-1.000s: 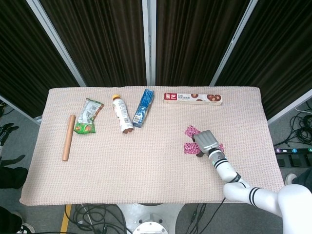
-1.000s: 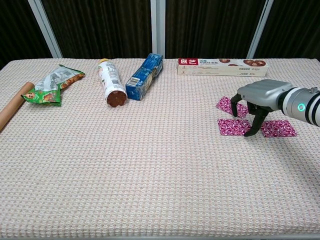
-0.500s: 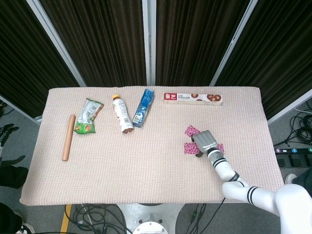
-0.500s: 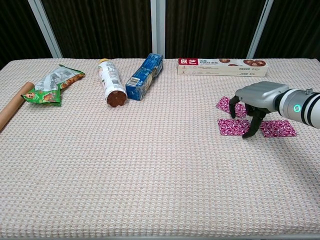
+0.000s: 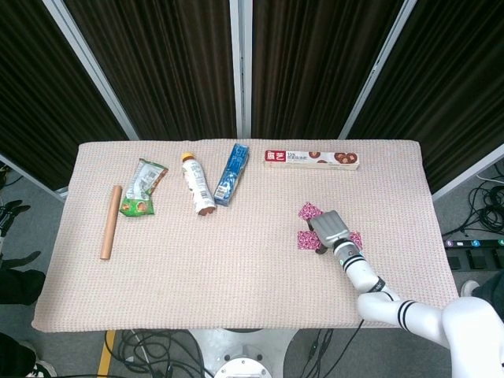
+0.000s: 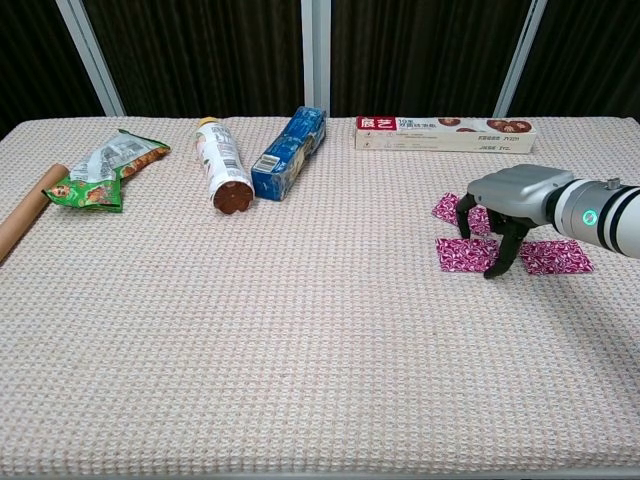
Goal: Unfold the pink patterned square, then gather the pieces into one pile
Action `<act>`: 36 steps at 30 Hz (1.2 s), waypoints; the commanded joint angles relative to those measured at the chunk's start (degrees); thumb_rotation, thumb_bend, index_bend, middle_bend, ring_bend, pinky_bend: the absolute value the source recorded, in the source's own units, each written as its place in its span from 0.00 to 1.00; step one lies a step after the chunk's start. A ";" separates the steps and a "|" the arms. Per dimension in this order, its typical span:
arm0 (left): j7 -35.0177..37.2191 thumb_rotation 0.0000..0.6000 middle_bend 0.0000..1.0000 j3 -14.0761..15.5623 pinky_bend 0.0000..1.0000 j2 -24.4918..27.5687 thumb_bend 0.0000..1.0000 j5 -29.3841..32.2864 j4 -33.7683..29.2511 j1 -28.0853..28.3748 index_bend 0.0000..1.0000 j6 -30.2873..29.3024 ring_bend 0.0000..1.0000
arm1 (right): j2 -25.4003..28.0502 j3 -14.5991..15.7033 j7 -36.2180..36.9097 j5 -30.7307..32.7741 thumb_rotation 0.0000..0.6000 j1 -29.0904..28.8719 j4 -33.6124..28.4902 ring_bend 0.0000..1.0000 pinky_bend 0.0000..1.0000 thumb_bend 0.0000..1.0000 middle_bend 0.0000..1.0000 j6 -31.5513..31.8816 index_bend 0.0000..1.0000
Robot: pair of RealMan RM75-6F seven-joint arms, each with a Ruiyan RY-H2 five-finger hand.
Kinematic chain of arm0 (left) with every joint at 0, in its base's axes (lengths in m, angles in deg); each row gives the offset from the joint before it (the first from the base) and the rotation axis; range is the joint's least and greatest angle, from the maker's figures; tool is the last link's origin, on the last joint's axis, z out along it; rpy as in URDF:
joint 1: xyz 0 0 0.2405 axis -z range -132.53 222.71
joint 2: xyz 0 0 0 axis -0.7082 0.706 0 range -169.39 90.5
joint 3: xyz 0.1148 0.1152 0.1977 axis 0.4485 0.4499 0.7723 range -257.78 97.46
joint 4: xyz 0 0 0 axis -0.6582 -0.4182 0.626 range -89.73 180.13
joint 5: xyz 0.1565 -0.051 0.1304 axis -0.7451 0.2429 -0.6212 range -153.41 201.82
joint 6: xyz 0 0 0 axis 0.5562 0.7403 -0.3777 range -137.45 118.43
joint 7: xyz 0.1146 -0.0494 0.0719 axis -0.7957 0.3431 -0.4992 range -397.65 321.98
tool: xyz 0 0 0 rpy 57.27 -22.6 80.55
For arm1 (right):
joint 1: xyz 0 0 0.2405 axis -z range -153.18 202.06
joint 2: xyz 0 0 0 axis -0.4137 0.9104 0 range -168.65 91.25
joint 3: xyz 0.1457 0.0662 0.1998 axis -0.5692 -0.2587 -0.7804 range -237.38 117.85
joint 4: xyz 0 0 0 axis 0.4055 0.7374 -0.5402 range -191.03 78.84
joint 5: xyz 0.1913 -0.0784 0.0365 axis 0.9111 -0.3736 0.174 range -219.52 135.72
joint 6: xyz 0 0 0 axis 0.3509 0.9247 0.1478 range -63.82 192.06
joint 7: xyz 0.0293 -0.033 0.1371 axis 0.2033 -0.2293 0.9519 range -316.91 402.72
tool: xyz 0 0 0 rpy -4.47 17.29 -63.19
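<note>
Three pink patterned pieces lie flat on the right of the table: a far one (image 6: 446, 208) (image 5: 307, 210), a near-left one (image 6: 460, 254) (image 5: 303, 239), and a near-right one (image 6: 557, 257) (image 5: 356, 239). My right hand (image 6: 508, 192) (image 5: 331, 227) arches over them, palm down, its fingers apart. One dark fingertip (image 6: 497, 262) touches down at the right edge of the near-left piece. Another finger (image 6: 463, 220) stands beside the far piece. Nothing is lifted or held. My left hand shows only at the left edge of the head view.
Along the back of the table (image 6: 300, 350) lie a long red-and-white box (image 6: 444, 133), a blue packet (image 6: 289, 139), a tipped bottle (image 6: 222, 165), a green snack bag (image 6: 104, 167) and a brown tube (image 6: 27, 220) at the far left.
My right hand has shifted slightly left over the pink pieces and its fingers have drawn in a little. The pieces have not visibly moved.
</note>
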 commanded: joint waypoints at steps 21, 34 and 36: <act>-0.29 1.00 0.23 -0.21 0.26 0.61 0.05 -0.31 -1.19 0.60 0.23 0.16 0.16 | 6.65 -1.71 -0.84 -0.29 1.00 2.01 -10.32 1.00 1.00 0.00 1.00 7.02 0.46; -0.19 1.00 0.23 0.48 0.26 -0.07 0.05 -1.13 -0.85 0.85 0.23 0.28 0.16 | 12.01 0.89 0.59 3.80 0.99 6.98 -8.61 1.00 1.00 0.00 1.00 7.28 0.46; -0.46 1.00 0.23 0.46 0.26 -0.12 0.05 -1.12 -0.91 0.93 0.23 0.32 0.16 | 11.35 1.08 1.80 3.10 1.00 7.35 -7.04 1.00 1.00 0.00 1.00 6.51 0.46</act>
